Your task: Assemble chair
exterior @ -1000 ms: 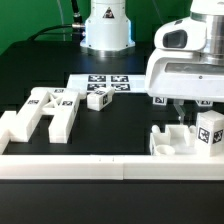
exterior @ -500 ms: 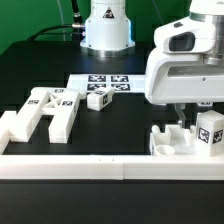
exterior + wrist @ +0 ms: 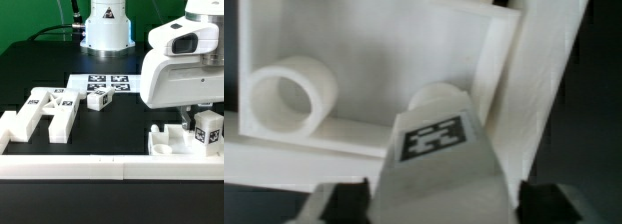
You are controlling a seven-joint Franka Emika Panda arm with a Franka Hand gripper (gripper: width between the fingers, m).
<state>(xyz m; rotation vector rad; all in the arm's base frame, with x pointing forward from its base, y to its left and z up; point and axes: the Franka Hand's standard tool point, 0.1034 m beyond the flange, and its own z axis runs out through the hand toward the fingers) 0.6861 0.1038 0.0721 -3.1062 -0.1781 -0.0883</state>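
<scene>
Tagged white chair bar [image 3: 438,150]: located at the exterior view's right, beside the border wall [image 3: 80,166]; flanked by both gripper [image 3: 441,205] fingers [image 3: 342,203]. Whether it was clamped could not be determined.

Arm [image 3: 180,62] bent forward and low, hand pointing down.
Its base [image 3: 105,28] stands upright at the back in the exterior view, and the bulky white wrist fills that view's right side with the gripper [image 3: 190,121] hanging under it close to the table. In the wrist view the two dark fingers [image 3: 342,205] stand apart, one on each side of a tagged white block [image 3: 441,150]. Only narrow gaps show beside the block, and it cannot be told whether the pads press it.
</scene>
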